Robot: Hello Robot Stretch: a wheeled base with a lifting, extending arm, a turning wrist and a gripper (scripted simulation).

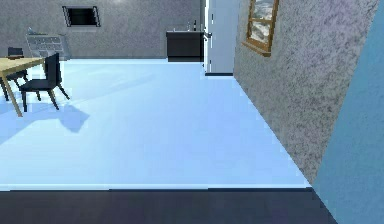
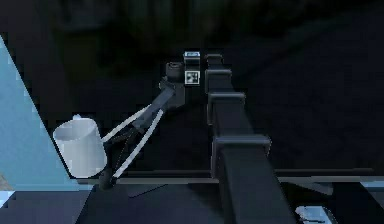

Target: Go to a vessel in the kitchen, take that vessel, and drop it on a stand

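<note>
White mug [image 2: 78,145] hangs at my end effector [image 2: 108,170], clear of any surface, so held; I'd drive slow over the open floor [image 1: 150,120], arm steady, scanning for a stand, maybe that dark cabinet [image 1: 185,44].

One wooden table [image 1: 12,68]; two dark chairs [image 1: 42,82] beside it; one dark cabinet [image 1: 185,45] at the far wall; one white door [image 1: 220,35]; one dark frame [image 1: 80,16] on the far wall and one wood-framed window on the right wall; one white mug [image 2: 78,145]; one end effector [image 2: 108,176] with two thin fingers [image 2: 138,122]; two white marker squares [image 2: 192,58].
</note>
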